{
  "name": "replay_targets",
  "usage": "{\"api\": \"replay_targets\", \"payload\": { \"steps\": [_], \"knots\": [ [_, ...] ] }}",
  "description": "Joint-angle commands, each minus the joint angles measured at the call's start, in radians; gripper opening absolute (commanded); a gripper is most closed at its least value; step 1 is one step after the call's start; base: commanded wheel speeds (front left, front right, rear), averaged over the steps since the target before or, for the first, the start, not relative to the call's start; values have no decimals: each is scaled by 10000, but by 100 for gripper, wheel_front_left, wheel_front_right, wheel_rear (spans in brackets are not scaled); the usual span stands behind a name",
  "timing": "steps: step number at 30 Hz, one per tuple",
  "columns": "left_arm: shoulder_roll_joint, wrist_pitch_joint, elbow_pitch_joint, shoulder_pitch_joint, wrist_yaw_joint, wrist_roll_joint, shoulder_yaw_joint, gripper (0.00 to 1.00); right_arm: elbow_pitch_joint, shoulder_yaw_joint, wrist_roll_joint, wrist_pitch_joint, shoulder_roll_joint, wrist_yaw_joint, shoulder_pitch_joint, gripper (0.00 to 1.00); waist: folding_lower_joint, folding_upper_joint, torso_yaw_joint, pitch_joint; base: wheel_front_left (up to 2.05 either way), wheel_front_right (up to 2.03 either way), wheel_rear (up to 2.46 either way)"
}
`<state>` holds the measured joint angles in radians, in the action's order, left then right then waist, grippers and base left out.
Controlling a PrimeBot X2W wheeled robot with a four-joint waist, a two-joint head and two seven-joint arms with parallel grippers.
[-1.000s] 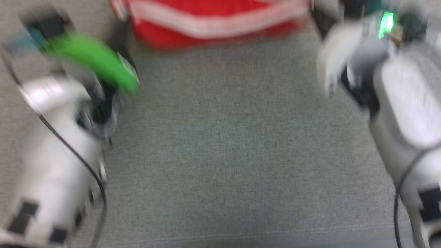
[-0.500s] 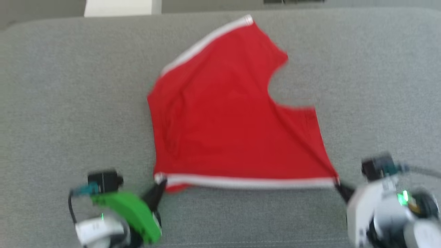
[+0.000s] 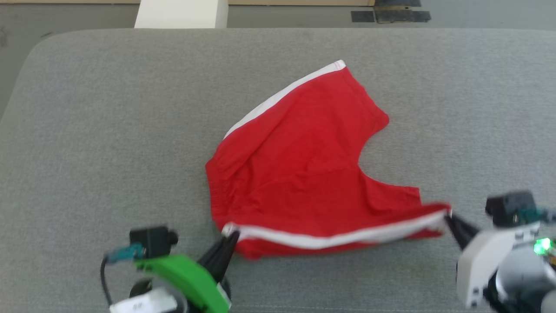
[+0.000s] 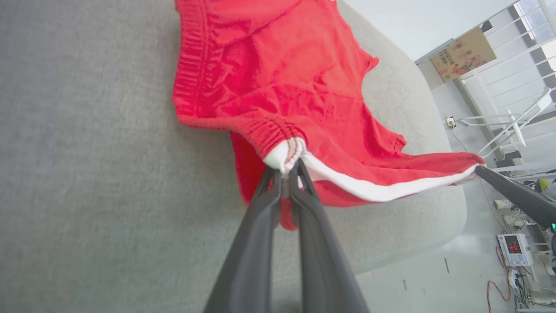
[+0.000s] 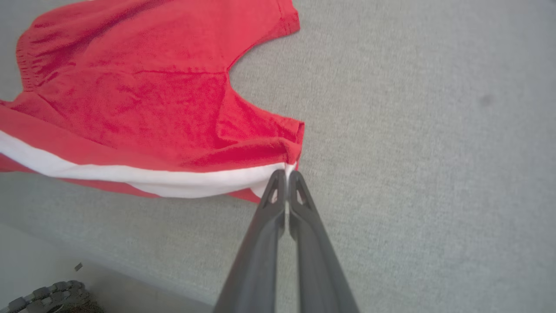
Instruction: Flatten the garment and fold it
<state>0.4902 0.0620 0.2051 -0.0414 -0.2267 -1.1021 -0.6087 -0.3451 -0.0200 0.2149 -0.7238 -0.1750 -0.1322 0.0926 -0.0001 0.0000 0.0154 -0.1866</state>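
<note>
Your garment (image 3: 299,165) lies near the middle of the grey fabric-covered desk (image 3: 108,130), a little toward 3 o'clock in the head view. Its far leg reaches toward 12 o'clock, and a curved cut-out opens toward 3 o'clock.

The near white band (image 3: 339,237) hangs in a shallow sag between your two end effectors, lifted off the desk along the 6 o'clock edge. The rest of the red cloth rests wrinkled on the surface behind it.

Your left end effector (image 3: 230,237) sits at about 7 o'clock. Its fingers are pinched narrow on the band's left corner, where the ribbed waistband meets the white trim. The left wrist view shows the cloth bunched right between the tips. It also shows a red flap hanging beneath the band.

Your right end effector (image 3: 449,219) sits at about 4 o'clock. Its fingers are pressed together on the band's right corner. In the right wrist view the white trim ends exactly at the closed tips, with the leg hem folded just above them.

A white block (image 3: 180,13) stands beyond the desk's far edge at 11 o'clock.
</note>
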Motion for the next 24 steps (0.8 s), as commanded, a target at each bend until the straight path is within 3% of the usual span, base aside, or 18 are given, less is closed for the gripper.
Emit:
{"api": "replay_targets", "payload": {
  "steps": [1,9,15,18,19,24],
  "knots": [
    [-210,-70,-121,-614,129,137,10,0,147,70,-142,159,-142,15,-692,0,1,0,-245,-184,0,0,0],
    [-1561,-514,-2012,-3105,400,632,95,0,2949,510,-200,1299,-534,15,-4815,0,1,0,-913,-1004,0,0,0],
    [-2416,-1087,-3364,-4396,511,771,328,0,5393,1427,-609,1875,-950,15,-7555,0,1,0,-1475,-1841,0,0,0],
    [-2779,-1377,-4053,-4923,481,838,444,0,6708,1673,-962,2253,-1089,15,-8834,0,1,0,-1816,-2330,0,0,0],
    [-3073,-1614,-4579,-5296,487,866,521,0,7783,1700,-1267,2533,-1127,15,-9774,0,1,0,-2113,-2734,0,0,0],
    [-3504,-1822,-5260,-5782,690,860,475,0,9431,1843,-1558,2497,-1226,15,-11020,0,1,0,-2682,-3354,0,0,0]
  ]
}}
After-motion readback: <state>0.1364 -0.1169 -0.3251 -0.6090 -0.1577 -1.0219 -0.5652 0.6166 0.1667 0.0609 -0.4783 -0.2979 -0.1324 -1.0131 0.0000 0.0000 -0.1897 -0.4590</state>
